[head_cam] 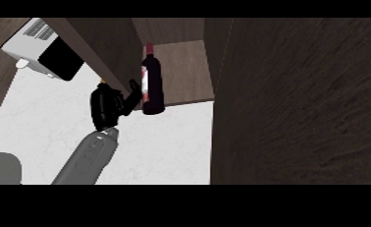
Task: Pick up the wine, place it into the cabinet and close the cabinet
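Far left, upper corner: white microwave (42, 49) with a dark door, sitting on the pale marbled surface (159, 147). A grey rounded shape (9, 168) pokes in at the lower-left edge — can't tell what it is.

Next over, a grey forearm comes up from the lower edge, ending in a black hand (109, 104). Can't tell which arm it is from this view. Fingers look relaxed and released, extended toward the wine bottle (150, 84), fingertips just beside or touching its lower body — not wrapped around it.

Wine bottle: dark glass, red cap, pale label, standing upright just in front of the cabinet's (181, 69) wooden shelf, not inside the opening.

Right half: a large dark wood panel (297, 103) — the open cabinet door, as far as I can tell — fills the view.
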Controlling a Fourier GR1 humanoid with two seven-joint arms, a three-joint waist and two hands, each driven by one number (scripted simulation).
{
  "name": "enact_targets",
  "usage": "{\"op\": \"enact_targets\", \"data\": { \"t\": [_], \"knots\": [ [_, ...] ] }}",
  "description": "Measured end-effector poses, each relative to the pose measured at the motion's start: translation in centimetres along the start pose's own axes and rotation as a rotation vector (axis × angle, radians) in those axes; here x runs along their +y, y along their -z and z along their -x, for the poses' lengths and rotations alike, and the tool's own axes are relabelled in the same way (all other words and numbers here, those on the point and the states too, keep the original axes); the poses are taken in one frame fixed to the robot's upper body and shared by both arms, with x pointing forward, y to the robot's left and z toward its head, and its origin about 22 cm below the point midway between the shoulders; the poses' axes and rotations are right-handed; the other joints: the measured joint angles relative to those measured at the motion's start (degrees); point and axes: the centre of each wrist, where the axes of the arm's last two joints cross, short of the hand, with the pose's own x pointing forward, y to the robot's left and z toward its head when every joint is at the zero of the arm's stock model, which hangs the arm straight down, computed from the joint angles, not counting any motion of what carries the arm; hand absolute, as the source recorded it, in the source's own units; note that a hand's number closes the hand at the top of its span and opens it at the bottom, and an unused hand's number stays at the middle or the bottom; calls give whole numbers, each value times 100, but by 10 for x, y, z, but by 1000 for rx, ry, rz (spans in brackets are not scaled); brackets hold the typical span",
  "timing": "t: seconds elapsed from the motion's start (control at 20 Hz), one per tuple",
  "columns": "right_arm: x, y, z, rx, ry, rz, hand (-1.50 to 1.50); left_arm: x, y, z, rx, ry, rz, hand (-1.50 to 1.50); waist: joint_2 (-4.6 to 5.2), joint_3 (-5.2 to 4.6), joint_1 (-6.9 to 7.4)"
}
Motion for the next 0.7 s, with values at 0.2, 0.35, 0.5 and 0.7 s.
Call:
{"op": "enact_targets", "data": {
  "t": [0.2,0.35,0.5,0.7],
  "knots": [
    [0,0,0,-3,2,-11,-150,0,-4,1,27,14,-36,150,-9,10,-50],
    [0,-1,1,2,4,-20,-150,1,-6,1,37,33,-60,150,-4,20,-97],
    [-1,0,1,2,4,-26,-150,2,-7,2,41,55,-81,150,1,30,-131],
    [-1,1,1,1,7,-30,-150,2,-9,3,31,87,-99,-150,14,27,-153]
  ]
}}
